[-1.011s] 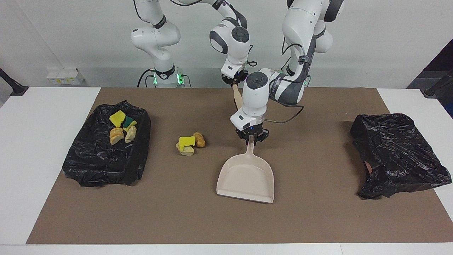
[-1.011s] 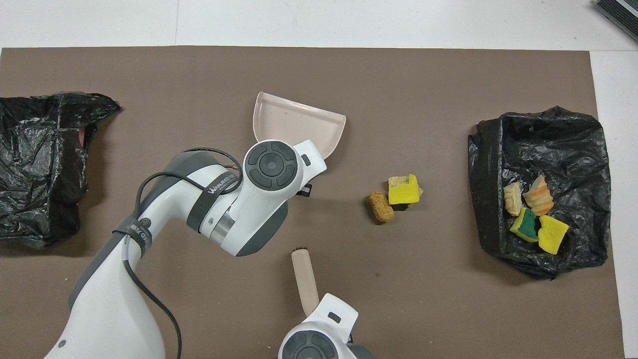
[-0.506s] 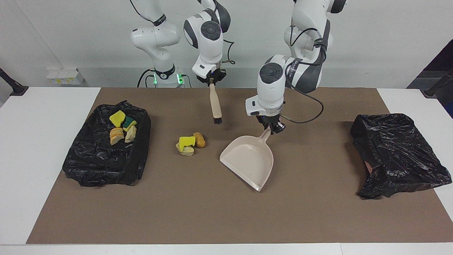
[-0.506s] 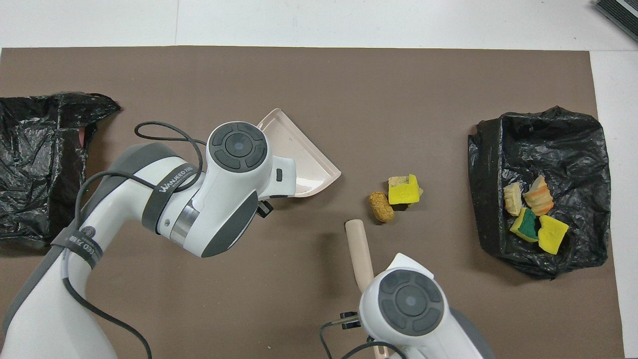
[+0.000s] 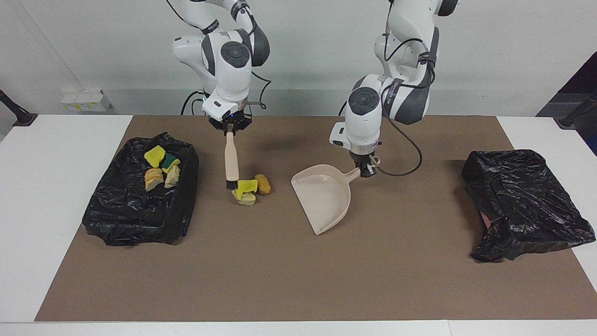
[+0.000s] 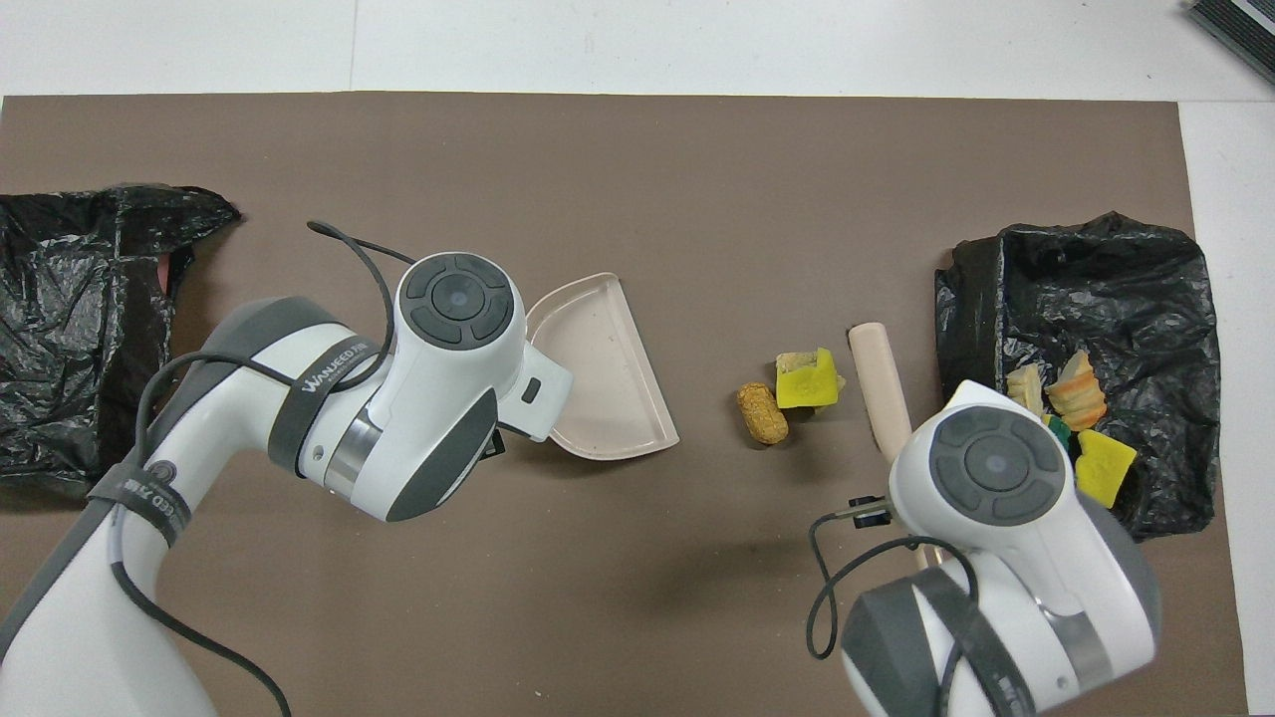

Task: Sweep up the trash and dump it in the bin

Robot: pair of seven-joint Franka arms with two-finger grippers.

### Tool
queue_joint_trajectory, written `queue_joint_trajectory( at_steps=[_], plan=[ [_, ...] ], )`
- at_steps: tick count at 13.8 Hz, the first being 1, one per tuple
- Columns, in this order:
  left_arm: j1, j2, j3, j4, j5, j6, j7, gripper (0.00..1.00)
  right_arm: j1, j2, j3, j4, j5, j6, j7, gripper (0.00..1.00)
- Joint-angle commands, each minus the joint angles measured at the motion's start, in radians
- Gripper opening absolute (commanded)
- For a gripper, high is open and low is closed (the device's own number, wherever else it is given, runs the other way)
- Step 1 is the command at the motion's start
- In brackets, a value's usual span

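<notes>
Right gripper point(image 5: 229, 131) is clamped on the top end of the beige brush point(image 5: 231, 161), which hangs upright with its dark bristles down beside the loose trash pile point(image 5: 251, 189) on the brown mat point(image 5: 298, 280), on the pile's side toward the right arm's end. Whether the bristles touch the yellow sponge chunk point(image 6: 805, 378) can't be told. Left gripper point(image 5: 367, 169) is clenched on the handle of the beige dustpan point(image 5: 324, 198); the pan is tilted, its open mouth turned toward the pile, a gap of bare mat between them.

Pile: yellow sponge chunk on a pale bread piece point(image 5: 247, 199), golden-brown bread roll point(image 6: 762, 413) touching it on the dustpan side.

Four more bits sit in the black-bag-lined bin point(image 5: 116, 214) at the right arm's end. A crumpled black bag point(image 5: 522, 205) lies at the left arm's end, well apart.
</notes>
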Motion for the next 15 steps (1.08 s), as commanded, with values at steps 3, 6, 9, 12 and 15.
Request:
queue_joint_trajectory(
  at_steps=[3, 6, 9, 12, 15],
  plan=[
    [-0.048, -0.141, -0.002, -0.238, 0.012, 0.139, 0.041, 0.00, -0.008, 0.143, -0.031, 0.031, -0.150, 0.062, -0.052, 0.00],
    [-0.074, -0.147, -0.001, -0.261, 0.013, 0.153, 0.038, 0.00, -0.002, 0.162, -0.022, 0.017, -0.144, 0.055, -0.052, 0.00],
    [-0.083, -0.172, -0.001, -0.294, 0.013, 0.150, 0.038, 0.00, 0.011, 0.189, -0.014, 0.017, -0.106, 0.088, -0.050, 0.00],
    [-0.090, -0.178, -0.001, -0.303, 0.013, 0.150, 0.037, 0.00, 0.014, 0.229, 0.056, 0.027, 0.035, 0.150, -0.032, 0.00],
    [-0.082, -0.178, -0.001, -0.305, 0.012, 0.141, 0.038, 0.00, 0.014, 0.280, 0.145, 0.039, 0.192, 0.238, -0.004, 0.00]
  ],
)
